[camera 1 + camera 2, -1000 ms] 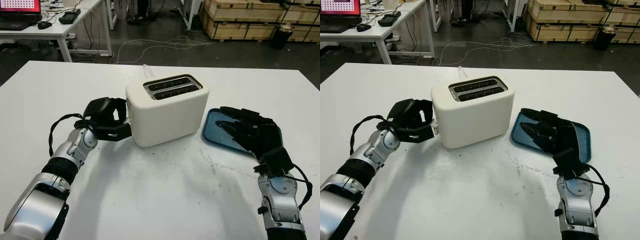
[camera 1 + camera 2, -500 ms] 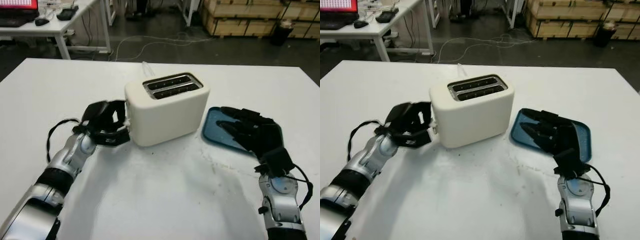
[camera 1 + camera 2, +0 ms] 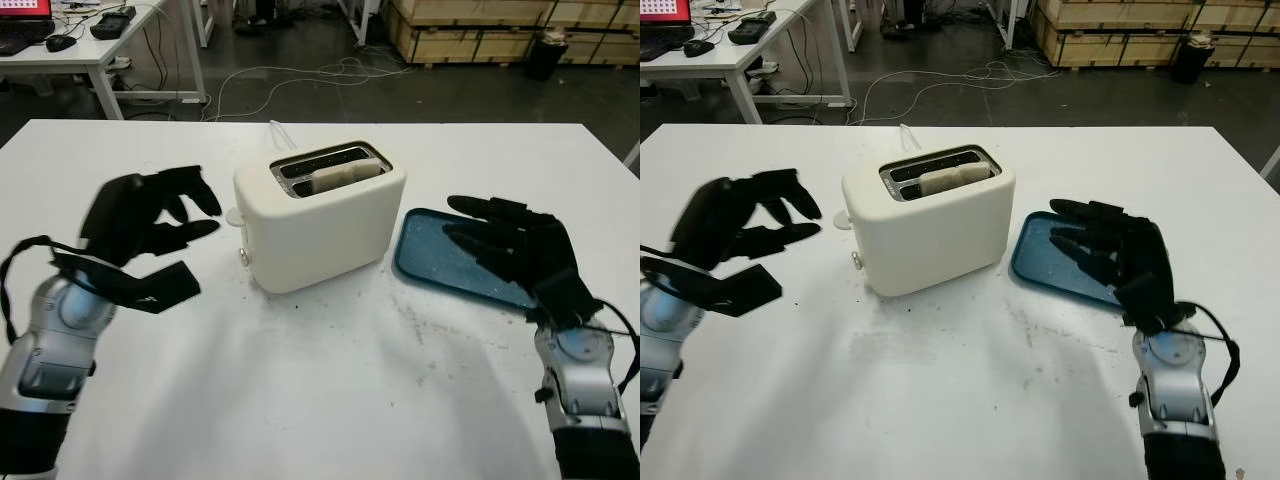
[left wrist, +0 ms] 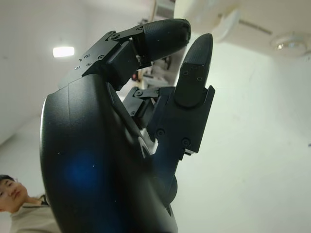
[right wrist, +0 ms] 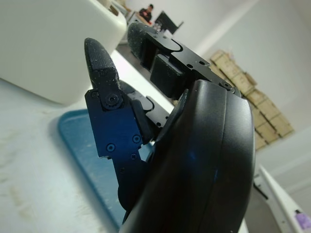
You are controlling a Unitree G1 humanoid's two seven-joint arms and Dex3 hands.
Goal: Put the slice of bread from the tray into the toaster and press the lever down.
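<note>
Bread slice (image 3: 345, 177), the only one, sat in the near slot of the single toaster (image 3: 320, 222) at frame centre, top edge proud. The lever (image 3: 233, 214) faced frame left, toward the nearer left robot hand (image 3: 150, 215), raised and empty. The right robot hand (image 3: 515, 243) hovered open over one bare blue tray (image 3: 430, 262).
</note>
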